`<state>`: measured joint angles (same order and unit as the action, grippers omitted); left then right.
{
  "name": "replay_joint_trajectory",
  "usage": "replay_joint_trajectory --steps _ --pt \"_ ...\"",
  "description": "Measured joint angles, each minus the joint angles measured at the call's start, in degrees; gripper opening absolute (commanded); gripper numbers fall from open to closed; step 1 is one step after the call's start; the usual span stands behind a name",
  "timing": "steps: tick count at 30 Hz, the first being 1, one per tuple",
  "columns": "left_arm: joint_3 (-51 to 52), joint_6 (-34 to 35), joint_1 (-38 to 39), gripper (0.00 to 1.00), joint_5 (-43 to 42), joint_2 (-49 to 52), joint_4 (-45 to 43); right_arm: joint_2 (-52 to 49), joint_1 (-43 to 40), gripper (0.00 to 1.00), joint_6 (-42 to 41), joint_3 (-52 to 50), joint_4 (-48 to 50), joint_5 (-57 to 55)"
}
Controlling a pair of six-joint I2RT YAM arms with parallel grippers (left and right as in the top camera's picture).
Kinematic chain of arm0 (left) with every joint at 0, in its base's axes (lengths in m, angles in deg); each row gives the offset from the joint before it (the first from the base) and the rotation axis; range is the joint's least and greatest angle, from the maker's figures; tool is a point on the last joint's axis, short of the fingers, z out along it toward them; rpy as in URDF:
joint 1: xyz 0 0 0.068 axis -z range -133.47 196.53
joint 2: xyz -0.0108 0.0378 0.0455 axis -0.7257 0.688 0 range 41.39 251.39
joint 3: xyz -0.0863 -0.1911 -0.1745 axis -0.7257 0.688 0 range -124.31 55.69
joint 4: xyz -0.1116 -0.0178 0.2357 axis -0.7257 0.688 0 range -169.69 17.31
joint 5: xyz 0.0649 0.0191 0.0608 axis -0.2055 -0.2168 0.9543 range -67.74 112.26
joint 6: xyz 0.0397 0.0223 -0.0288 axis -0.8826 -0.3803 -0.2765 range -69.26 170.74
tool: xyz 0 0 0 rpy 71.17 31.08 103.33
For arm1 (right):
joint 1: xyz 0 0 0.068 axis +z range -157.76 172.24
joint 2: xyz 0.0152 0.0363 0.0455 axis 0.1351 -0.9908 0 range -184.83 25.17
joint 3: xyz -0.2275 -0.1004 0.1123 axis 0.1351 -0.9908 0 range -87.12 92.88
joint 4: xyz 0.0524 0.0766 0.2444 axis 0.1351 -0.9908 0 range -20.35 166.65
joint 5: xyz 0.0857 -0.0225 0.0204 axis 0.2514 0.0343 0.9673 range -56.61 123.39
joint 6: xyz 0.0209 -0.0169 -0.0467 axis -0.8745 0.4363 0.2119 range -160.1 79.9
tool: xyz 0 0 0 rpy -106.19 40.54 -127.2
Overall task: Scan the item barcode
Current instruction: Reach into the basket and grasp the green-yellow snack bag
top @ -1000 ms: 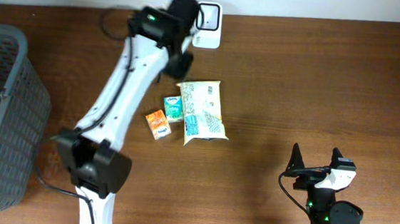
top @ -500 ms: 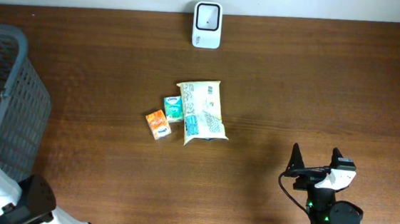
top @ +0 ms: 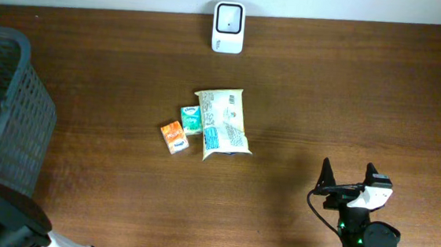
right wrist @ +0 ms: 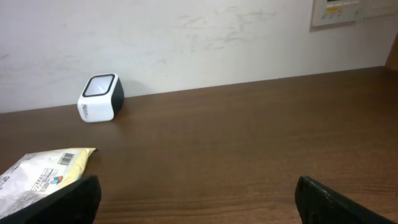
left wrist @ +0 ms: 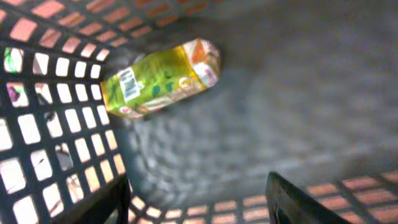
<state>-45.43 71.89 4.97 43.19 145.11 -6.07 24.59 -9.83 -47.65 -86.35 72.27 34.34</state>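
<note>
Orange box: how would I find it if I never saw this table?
On the brown table, find the big pale packet near the middle. Two small boxes lie on its side toward the grey basket. The orange box is the one farther from the packet, beside the green box.

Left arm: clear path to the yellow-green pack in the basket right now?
Probably yes. The left end effector is open and pointing into the basket. The yellow-green pack lies on its floor ahead, close to the mesh wall, with nothing between.
</note>
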Motion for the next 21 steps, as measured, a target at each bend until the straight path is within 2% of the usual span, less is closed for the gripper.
replay_joint_trajectory --steps 1,2,7,9,11,13,16,21 --pt "1.7 -1.4 -1.0 0.67 0.2 0.1 -0.9 0.0 0.0 0.99 0.0 0.0 0.0 0.0" --pt "4.4 -3.3 -1.6 0.67 0.4 -0.4 -5.5 0.0 0.0 0.99 0.0 0.0 0.0 0.0" --pt "17.0 -17.2 -2.3 0.67 0.5 0.0 -18.9 0.0 0.0 0.99 0.0 0.0 0.0 0.0" --pt "17.7 -21.4 -2.3 0.64 0.6 0.0 -22.6 0.0 0.0 0.99 0.0 0.0 0.0 0.0" --pt "17.8 -29.9 -2.3 0.69 -1.3 0.0 -26.3 0.0 0.0 0.99 0.0 0.0 0.0 0.0" --pt "17.8 -37.6 -2.3 0.70 -2.8 0.2 -28.9 0.0 0.0 0.99 0.0 0.0 0.0 0.0" --pt "17.8 -41.6 -3.7 0.69 -3.6 1.4 -29.3 0.0 0.0 0.99 0.0 0.0 0.0 0.0" --pt "17.8 -43.2 -8.5 0.52 -4.3 4.0 -29.1 0.0 0.0 0.99 0.0 0.0 0.0 0.0"
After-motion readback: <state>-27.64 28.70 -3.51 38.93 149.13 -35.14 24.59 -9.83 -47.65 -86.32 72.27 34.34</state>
